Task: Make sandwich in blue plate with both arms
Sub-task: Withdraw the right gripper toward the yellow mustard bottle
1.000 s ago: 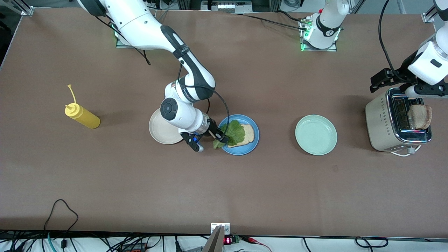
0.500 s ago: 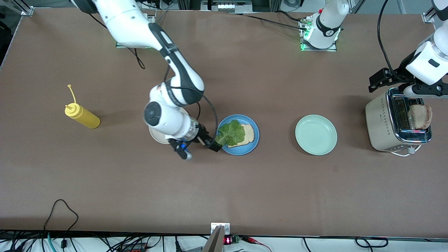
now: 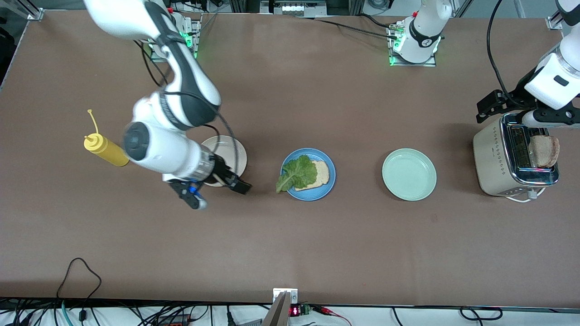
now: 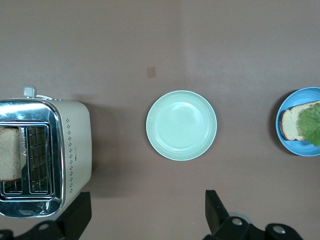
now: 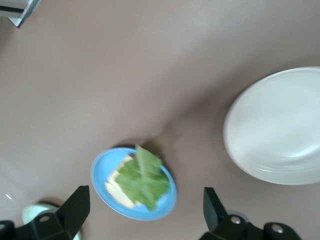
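Note:
The blue plate (image 3: pixel 327 188) holds one toasted bread slice (image 3: pixel 321 174) with a green lettuce leaf (image 3: pixel 297 173) on it, the leaf's tip hanging over the rim. They also show in the right wrist view: the plate (image 5: pixel 102 172), the leaf (image 5: pixel 142 180). My right gripper (image 3: pixel 234 182) is open and empty, over the edge of the cream-white plate (image 3: pixel 235 151), beside the blue plate. A second bread slice (image 3: pixel 543 151) stands in the toaster (image 3: pixel 491 158). My left gripper (image 3: pixel 541 118) is open and empty above the toaster (image 4: pixel 75 145).
A pale mint-green plate (image 3: pixel 409 174) lies between the blue plate and the toaster. A yellow squeeze bottle (image 3: pixel 108 151) lies toward the right arm's end of the table. Cables run along the table edge nearest the front camera.
My right gripper let go of the lettuce and pulled away from the blue plate to the cream-white plate. The leaf now lies on the bread. The left arm barely moved.

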You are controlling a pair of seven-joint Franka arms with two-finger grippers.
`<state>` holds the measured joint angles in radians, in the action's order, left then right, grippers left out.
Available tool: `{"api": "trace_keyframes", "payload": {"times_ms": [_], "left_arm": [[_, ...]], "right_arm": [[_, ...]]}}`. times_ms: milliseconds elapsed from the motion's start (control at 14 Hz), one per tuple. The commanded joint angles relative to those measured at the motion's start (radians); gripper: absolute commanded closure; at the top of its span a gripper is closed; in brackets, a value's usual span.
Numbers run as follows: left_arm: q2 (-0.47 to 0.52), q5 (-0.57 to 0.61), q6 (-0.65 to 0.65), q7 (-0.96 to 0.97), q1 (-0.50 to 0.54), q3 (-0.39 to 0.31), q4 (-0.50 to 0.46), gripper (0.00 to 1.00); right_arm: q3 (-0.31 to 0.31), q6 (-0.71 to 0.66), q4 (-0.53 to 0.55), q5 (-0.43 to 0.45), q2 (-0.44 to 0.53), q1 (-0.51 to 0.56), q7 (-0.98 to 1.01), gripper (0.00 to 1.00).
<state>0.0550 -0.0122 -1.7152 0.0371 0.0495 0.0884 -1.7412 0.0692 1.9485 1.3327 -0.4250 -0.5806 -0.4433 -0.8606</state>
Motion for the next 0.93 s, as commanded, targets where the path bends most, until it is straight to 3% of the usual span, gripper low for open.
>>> {"api": "trace_keyframes", "payload": {"times_ms": [0, 286, 857], "left_arm": [[0.012, -0.002, 0.016, 0.001, 0.009, 0.007, -0.006, 0.0], [0.016, 0.008, 0.017, -0.003, 0.006, 0.017, -0.009, 0.0], [0.014, 0.003, 0.016, -0.002, 0.024, 0.016, -0.009, 0.0]], "right_arm": [[-0.005, -0.156, 0.017, 0.015, 0.077, 0.075, 0.122, 0.0], [0.079, -0.351, 0.026, 0.061, 0.139, 0.112, 0.341, 0.0], [0.072, -0.347, 0.411, 0.253, 0.465, 0.34, 0.906, 0.0]]}}
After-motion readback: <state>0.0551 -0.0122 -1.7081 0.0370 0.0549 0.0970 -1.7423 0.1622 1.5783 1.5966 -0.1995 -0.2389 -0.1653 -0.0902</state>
